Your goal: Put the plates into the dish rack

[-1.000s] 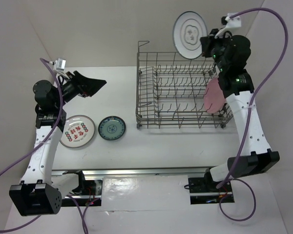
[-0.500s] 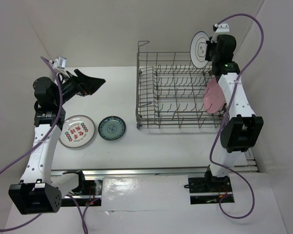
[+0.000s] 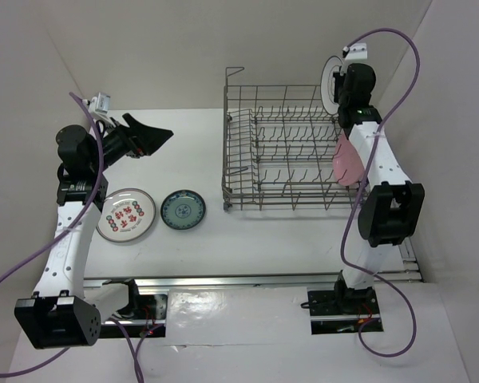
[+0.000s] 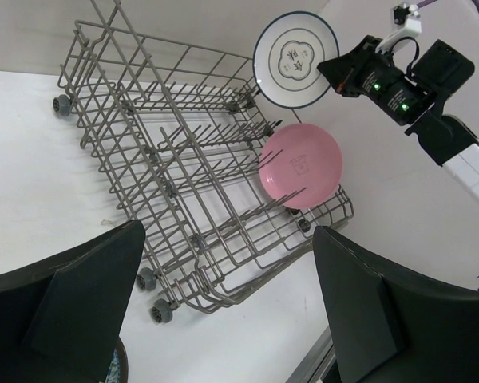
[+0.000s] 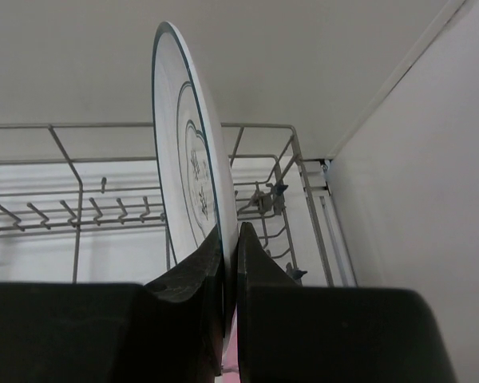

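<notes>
The right gripper (image 5: 230, 236), clamped on the dark-rimmed white plate (image 5: 184, 159), holds it edge-up above the far right corner of the dish rack (image 3: 287, 159) (left gripper (image 3: 148, 134) parted, well away).

White table (image 3: 247, 239): dish rack (image 3: 295, 152), red-patterned plate (image 3: 126, 215), teal plate (image 3: 183, 210) beside it.

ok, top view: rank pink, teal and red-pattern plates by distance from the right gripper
1. pink plate, at the dish rack's right end, beside the right gripper holding the white plate.
2. teal plate, left of the rack.
3. red-pattern plate, farthest left.
</notes>
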